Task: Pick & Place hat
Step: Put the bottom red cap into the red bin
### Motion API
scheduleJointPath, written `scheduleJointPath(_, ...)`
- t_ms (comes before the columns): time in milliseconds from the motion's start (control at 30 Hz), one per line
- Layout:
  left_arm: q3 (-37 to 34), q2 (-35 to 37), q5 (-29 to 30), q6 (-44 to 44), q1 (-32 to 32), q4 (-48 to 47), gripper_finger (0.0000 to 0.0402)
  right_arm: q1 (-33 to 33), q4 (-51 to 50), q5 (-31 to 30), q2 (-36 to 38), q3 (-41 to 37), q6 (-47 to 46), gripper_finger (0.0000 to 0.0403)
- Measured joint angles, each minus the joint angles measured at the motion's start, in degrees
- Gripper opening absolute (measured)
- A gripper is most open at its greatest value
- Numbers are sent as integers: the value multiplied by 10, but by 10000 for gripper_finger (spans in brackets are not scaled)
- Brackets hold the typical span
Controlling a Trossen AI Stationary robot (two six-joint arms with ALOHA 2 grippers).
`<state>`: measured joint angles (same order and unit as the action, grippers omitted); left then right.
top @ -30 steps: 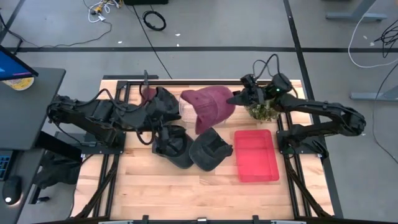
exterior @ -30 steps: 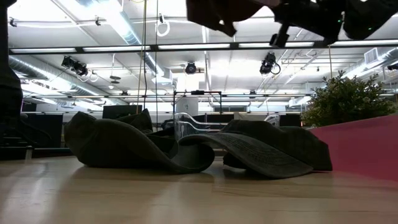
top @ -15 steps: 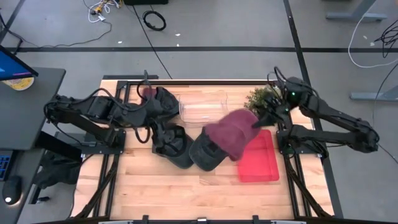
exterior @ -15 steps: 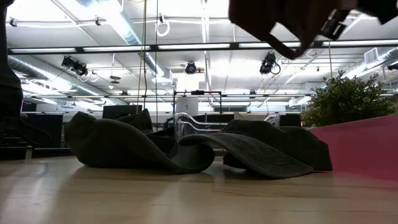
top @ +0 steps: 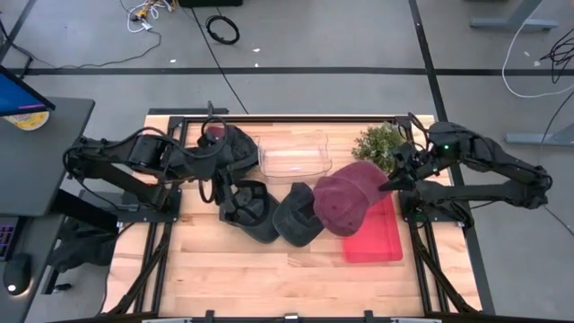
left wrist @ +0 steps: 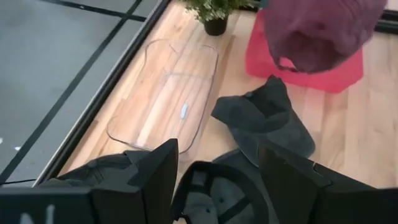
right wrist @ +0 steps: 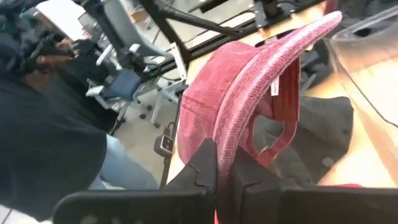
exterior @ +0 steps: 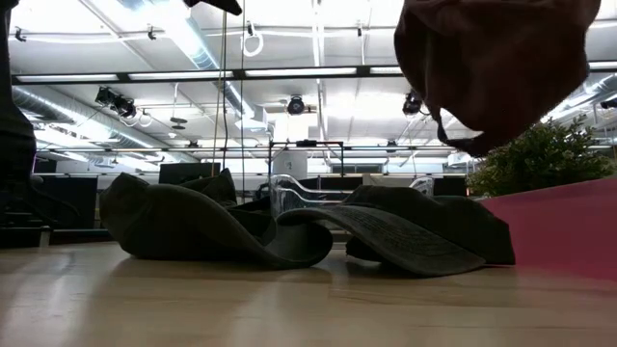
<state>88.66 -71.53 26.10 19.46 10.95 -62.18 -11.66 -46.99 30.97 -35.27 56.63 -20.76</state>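
Observation:
The maroon corduroy hat [top: 344,198] hangs in the air over the left edge of the red tray [top: 372,235]; it also shows in the low view [exterior: 492,67] and the left wrist view [left wrist: 317,31]. My right gripper [top: 388,184] is shut on it, on its right side. Two dark hats [top: 300,216] [top: 247,212] lie flat on the table beside it, and a third [top: 231,144] sits farther back. My left gripper [left wrist: 214,186] is open and hovers above the dark hats at the table's left. My right gripper pinches the maroon hat's brim [right wrist: 231,140] between its two fingers [right wrist: 205,167], which lie across the brim's edge. It comes from the table's right side, roughly level. The hat is lifted clear of the table, its crown hanging out beyond the fingers toward the left.
A clear plastic container [top: 294,154] lies at the far middle of the table, with a small potted plant [top: 378,144] to its right. Bare wood stretches along the near edge [top: 269,278]. A person in dark clothes [right wrist: 43,124] stands on the table's near side.
My right gripper has carried the maroon hat from above the clear container toward the table's right and near side, and lower, until it hangs over the red tray's left edge. The hat has turned about on the way. The gripper has stayed shut on it.

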Motion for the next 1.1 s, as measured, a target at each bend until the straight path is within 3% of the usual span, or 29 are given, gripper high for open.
scheduleJointPath(167,0,0,-27,-18,-11,-3,222,52,-22,-54,-12,35,-55,4)
scheduleJointPath(333,0,0,-34,-32,-13,-3,222,103,-118,-80,-49,85,-62,4)
scheduleJointPath(567,0,0,-34,-38,-13,-3,222,160,-259,-134,-136,177,18,4)
scheduleJointPath(767,0,0,-29,-18,-13,-3,222,194,-393,-133,-196,224,113,4)
scheduleJointPath(1100,0,-1,30,39,-13,-2,222,238,-407,-120,-223,191,191,4)
